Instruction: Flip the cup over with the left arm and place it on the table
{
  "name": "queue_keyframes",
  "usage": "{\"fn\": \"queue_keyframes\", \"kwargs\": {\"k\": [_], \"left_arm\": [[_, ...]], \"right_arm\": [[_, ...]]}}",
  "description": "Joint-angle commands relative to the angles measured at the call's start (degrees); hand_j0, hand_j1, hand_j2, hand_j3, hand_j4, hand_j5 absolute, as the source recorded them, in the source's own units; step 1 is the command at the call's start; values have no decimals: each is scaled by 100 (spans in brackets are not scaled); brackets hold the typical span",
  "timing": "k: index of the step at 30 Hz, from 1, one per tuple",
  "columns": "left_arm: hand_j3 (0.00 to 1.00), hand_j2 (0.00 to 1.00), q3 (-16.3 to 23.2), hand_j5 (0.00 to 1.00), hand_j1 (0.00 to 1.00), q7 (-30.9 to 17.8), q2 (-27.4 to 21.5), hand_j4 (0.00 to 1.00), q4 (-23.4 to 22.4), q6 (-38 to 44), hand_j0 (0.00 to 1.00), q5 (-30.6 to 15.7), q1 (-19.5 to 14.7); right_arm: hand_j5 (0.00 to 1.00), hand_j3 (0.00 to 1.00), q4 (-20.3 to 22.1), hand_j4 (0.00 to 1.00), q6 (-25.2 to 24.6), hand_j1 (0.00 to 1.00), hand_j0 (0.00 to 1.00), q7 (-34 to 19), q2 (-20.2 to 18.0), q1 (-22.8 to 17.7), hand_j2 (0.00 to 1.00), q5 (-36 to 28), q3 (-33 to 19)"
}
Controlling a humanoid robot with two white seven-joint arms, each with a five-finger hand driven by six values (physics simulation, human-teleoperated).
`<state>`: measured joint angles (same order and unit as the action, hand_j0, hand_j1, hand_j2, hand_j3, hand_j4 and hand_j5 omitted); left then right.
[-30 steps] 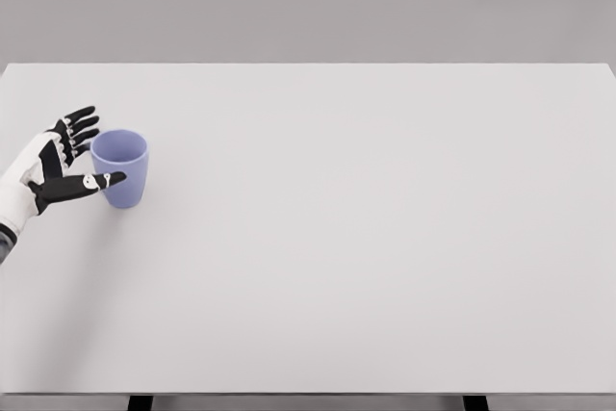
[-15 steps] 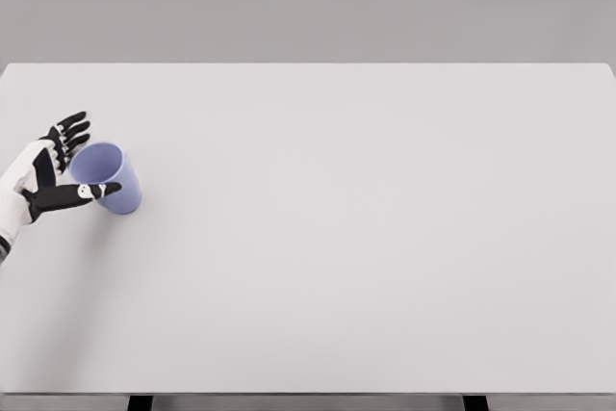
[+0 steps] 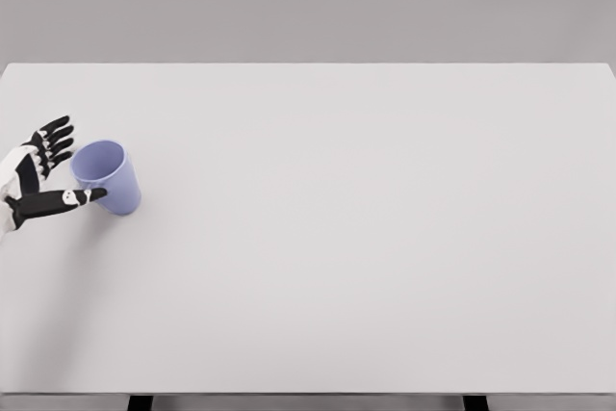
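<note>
A lavender-blue cup [image 3: 109, 177] stands on the white table [image 3: 366, 228] near its left edge, mouth up and upright. My left hand [image 3: 60, 164] sits just left of it at the picture's edge, fingers spread and open. The thumb tip [image 3: 91, 195] lies against the cup's lower front, while the other fingers [image 3: 53, 138] are apart from the rim, behind and to the left. The hand holds nothing. My right arm is out of view.
The table's left edge runs close beside the hand and cup. Dark table legs [image 3: 141, 401] show under the front edge.
The left hand has drawn back to the left, away from the cup. The cup went from tilted to upright and has stayed put since half a second ago.
</note>
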<state>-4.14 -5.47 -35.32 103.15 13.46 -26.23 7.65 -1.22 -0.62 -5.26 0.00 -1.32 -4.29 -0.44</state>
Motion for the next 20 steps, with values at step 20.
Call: {"fn": "queue_keyframes", "kwargs": {"k": [20], "left_arm": [[100, 100, 326, 100, 100, -24, -274, 100, 3, -1864, 100, 13, -686]], "right_arm": [[100, 100, -1, 100, 0, 100, 100, -1, 0, 0, 100, -2, 1]]}}
